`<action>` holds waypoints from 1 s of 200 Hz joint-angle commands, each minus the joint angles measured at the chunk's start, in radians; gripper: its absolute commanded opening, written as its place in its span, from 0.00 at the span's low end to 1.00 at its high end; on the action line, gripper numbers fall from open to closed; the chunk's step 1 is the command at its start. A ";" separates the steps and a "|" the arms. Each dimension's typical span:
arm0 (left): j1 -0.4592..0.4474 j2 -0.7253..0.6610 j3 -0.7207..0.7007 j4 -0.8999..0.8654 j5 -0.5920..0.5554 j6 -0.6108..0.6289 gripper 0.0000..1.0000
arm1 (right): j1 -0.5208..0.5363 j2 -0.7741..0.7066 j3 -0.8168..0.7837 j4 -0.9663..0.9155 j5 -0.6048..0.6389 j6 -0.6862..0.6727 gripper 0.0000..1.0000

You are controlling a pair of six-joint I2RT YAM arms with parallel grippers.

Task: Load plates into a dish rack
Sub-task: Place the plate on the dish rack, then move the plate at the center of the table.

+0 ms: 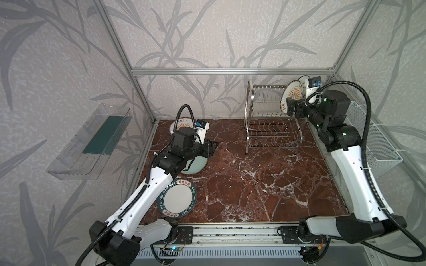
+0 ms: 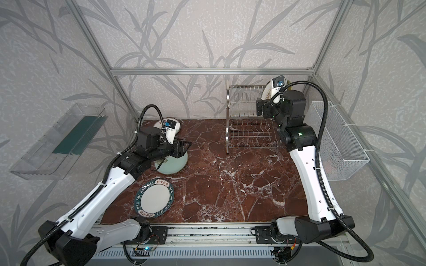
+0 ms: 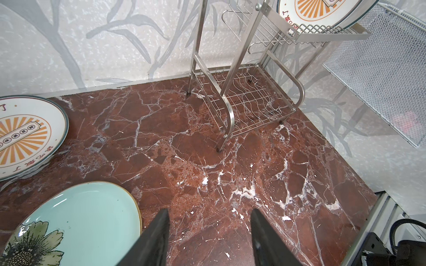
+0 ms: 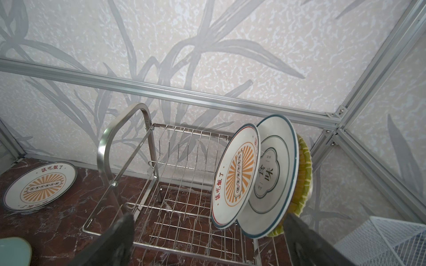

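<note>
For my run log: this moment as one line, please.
dish rack: three plates, upper tier; table: three plates; left gripper: open, empty; right gripper: open, empty

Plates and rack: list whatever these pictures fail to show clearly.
- Yellow plate: right wrist view, only its rim shows behind the cloud-outline plate.
- Pale green plate: both top views, the left arm covers most; left wrist view, cut off by the frame edge.
- Pink thing in the white mesh basket: left wrist view, blurred behind mesh; unidentifiable.
</note>
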 commanded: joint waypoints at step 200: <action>0.008 0.072 -0.099 0.082 -0.167 -0.086 0.52 | 0.134 -0.318 -0.893 0.348 -0.187 0.268 1.00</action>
